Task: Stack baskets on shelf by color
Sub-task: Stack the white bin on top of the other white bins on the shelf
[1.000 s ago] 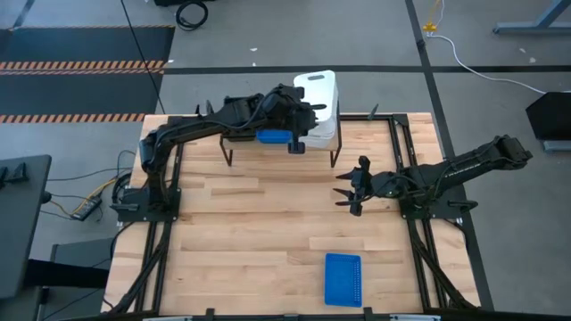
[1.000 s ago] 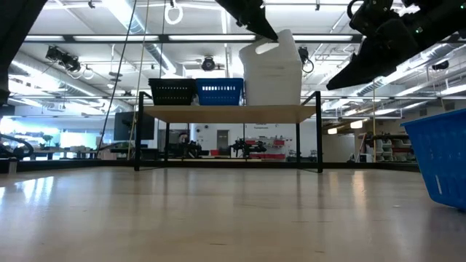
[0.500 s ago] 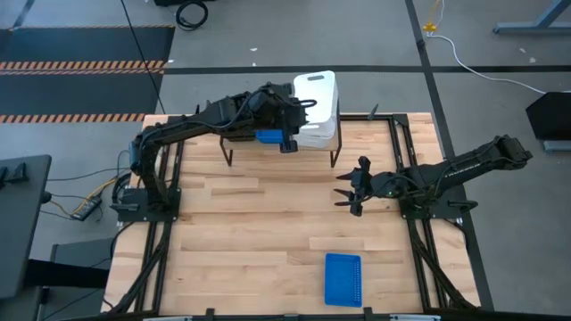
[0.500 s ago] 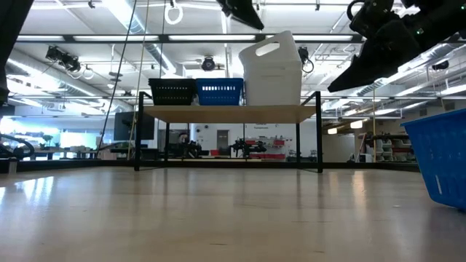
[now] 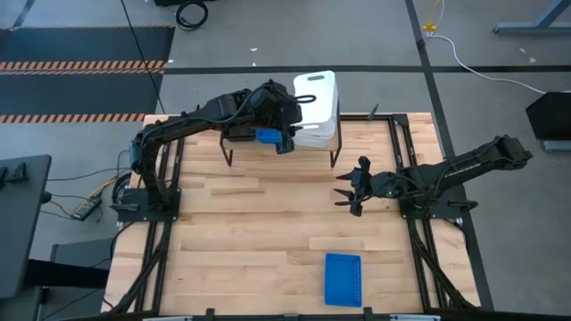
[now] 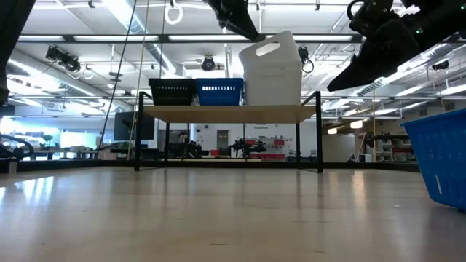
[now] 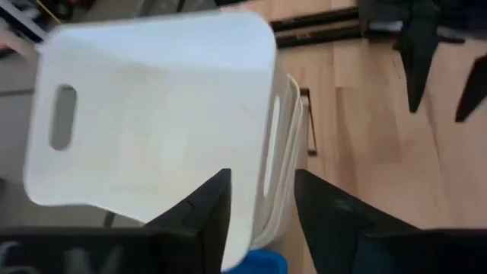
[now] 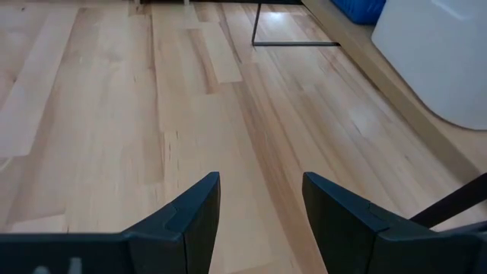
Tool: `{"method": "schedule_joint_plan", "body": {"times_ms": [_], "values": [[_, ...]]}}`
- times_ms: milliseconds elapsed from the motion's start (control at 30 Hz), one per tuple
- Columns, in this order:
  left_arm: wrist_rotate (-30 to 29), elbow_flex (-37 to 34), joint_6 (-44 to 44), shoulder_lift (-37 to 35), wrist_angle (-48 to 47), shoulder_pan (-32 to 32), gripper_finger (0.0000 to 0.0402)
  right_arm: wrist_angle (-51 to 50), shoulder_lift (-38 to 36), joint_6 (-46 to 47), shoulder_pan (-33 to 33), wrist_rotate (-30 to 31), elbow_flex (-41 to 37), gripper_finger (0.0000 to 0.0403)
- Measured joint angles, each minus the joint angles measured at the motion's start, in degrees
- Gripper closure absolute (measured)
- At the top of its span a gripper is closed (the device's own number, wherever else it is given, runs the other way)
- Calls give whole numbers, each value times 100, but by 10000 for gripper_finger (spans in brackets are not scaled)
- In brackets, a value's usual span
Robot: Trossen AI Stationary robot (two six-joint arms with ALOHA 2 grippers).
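Wooden surface (image 5: 241, 223) carried the shelf (image 5: 335, 135) at upper centre, where the tilted white baskets (image 5: 318, 109) sat, the spread left hand (image 5: 287, 134) just above. Releasing looked underway; next, the left hand should close again and shift the top white basket

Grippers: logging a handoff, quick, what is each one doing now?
Left gripper: open, by the white baskets, holding nothing.
Right gripper: open, empty, above the table.

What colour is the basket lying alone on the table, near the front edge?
Blue. The lone basket shows best in the high view.
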Motion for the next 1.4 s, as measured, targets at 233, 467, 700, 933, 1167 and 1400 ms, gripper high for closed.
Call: {"method": "schedule_joint_plan", "body": {"times_ms": [233, 467, 700, 933, 1167, 1400], "values": [[262, -9, -223, 89, -128, 284, 211, -1, 0, 0, 0, 0, 0, 208], [625, -7, -254, 226, -67, 352, 198, -2, 0, 0, -17, -2, 0, 208], [722, -9, -89, 308, -7, 341, 215, -14, 1, -2, -22, -2, 0, 208], [716, -9, -17, 305, 47, 321, 287, -26, 2, -2, -22, -2, 0, 208], [744, -9, 202, 305, 49, 323, 390, -44, 0, -2, -22, -2, 1, 208], [718, -9, 319, 305, 177, 321, 394, -44, 0, -2, -22, -2, 0, 208]]}}
